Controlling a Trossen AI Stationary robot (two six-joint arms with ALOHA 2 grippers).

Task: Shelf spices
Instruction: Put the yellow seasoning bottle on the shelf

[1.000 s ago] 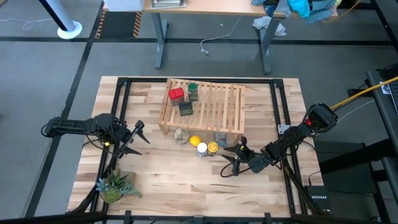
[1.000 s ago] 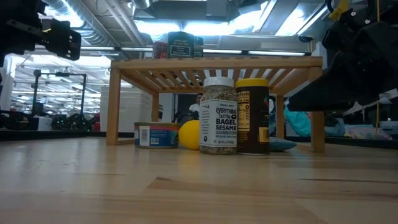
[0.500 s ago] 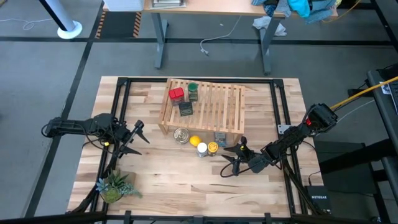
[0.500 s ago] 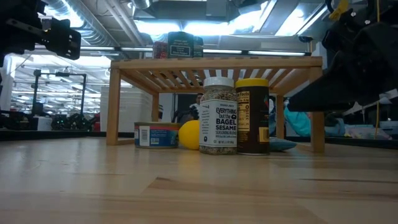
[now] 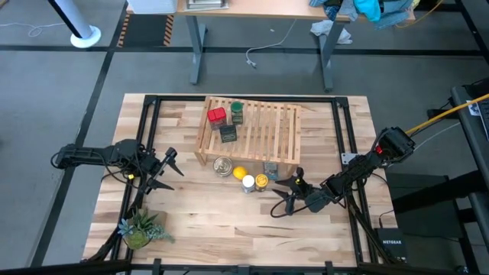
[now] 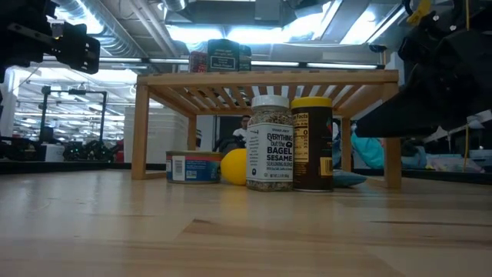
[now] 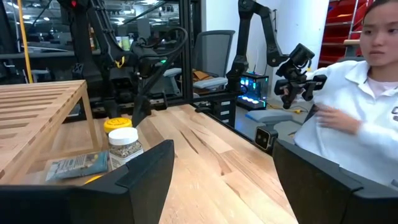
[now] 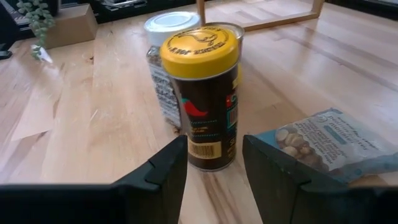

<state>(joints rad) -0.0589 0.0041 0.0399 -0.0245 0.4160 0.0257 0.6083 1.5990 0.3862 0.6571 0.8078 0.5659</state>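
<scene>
The light-wood shelf point(image 5: 256, 131) stands at the table's far middle. On top of it are a red tin point(image 5: 217, 116), a green-lidded jar point(image 5: 237, 110) and a dark grey tin point(image 5: 228, 134). The white-lidded jar point(image 5: 248, 183) and the yellow-lidded jar point(image 8: 204, 93) stand upright on the table at the shelf's near edge. My right gripper point(image 5: 281, 197) is partly open, low over the table just right of the yellow-lidded jar. Its fingers point(image 8: 163, 167) point at the jar's base and touch nothing. My left gripper point(image 5: 170, 169) waits open at the table's left.
A silver round tin point(image 5: 222, 166) and a yellow lemon point(image 5: 239, 173) lie beside the jars, and a flat blue packet point(image 8: 329, 144) lies close to my right gripper. A potted plant point(image 5: 141, 228) sits at the near left corner. A person point(image 7: 364, 81) stands beyond the table's right side.
</scene>
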